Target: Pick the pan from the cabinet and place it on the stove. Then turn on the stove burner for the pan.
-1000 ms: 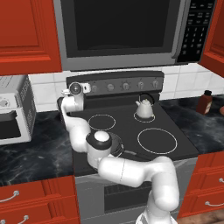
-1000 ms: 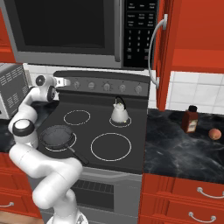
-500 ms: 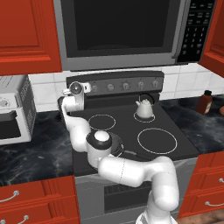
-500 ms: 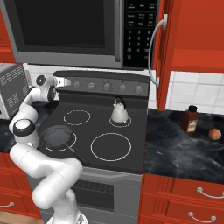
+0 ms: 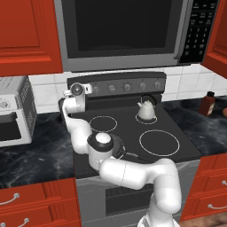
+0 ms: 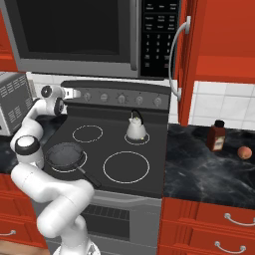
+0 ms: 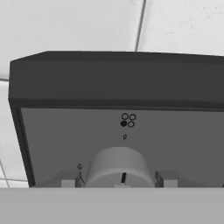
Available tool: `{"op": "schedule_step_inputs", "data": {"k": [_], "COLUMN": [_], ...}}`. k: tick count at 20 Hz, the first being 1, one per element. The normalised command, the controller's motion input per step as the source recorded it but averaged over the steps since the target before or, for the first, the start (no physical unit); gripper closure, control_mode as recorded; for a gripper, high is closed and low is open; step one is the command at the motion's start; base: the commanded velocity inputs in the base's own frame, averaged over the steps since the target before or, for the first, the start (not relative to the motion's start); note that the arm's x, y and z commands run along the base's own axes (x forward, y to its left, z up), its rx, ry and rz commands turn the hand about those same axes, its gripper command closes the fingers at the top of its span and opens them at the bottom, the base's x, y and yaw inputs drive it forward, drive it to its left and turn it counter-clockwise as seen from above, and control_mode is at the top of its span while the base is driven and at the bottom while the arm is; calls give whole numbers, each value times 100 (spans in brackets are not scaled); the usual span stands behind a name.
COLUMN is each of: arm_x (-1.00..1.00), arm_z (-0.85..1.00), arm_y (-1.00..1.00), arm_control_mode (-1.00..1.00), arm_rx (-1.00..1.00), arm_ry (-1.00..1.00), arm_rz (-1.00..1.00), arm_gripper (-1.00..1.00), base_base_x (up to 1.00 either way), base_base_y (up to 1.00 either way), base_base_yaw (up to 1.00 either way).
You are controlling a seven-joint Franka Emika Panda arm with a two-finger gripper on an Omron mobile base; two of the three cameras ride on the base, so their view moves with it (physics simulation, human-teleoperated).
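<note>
Left base view: the end effector (image 5: 91, 90) is at the far-left end of the stove's (image 5: 133, 133) back panel, at about 10 o'clock from the cooktop's centre, right up against the leftmost knob (image 5: 94, 89). The pan (image 5: 116, 145) sits on the front-left burner ring, at about 7 o'clock, largely hidden behind the arm's elbow, its thin handle pointing toward 4 o'clock. A white kettle (image 5: 146, 110) stands on the back-right ring.

Right base view: the pan (image 6: 64, 155) lies flat inside the front-left ring, so placing looks done and the burner step is in hand. The end effector (image 6: 73, 93) meets the panel at the left end of the knob row. The cabinet (image 6: 216, 47) hangs at 2 o'clock with its door swung open.

Hand view: the knob (image 7: 118, 168) fills the lower middle, with one finger tip (image 7: 69, 179) at its 9 o'clock side and the other at 3 o'clock. The fingers bracket it closely, yet I cannot tell whether they press on it. A four-dot burner diagram (image 7: 127, 120) above has its lower-left dot filled, which I read as the front-left burner, the pan's own.

To do this well, pinch the knob squarely across its middle, keep the wrist axis in line with the knob's, and turn without sliding off sideways.
</note>
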Motion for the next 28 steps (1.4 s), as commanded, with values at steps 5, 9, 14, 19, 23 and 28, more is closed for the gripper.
{"op": "schedule_step_inputs", "data": {"k": [5,9,14,19,23,28], "arm_x": [-5,-5,-4,-1,-1,-1], "arm_z": [0,0,0,0,0,0], "arm_y": [0,0,0,0,0,0], "arm_control_mode": [-100,-100,-100,-100,-100,-100], "arm_rx": [-17,-25,-23,-22,-21,-21], "arm_ry": [-2,0,0,0,0,0], "arm_rz": [1,0,0,0,0,0], "arm_gripper": [100,100,100,100,100,100], "base_base_x": [0,0,0,0,0,0], "base_base_y": [0,0,0,0,0,0], "base_base_yaw": [0,0,0,0,0,0]}}
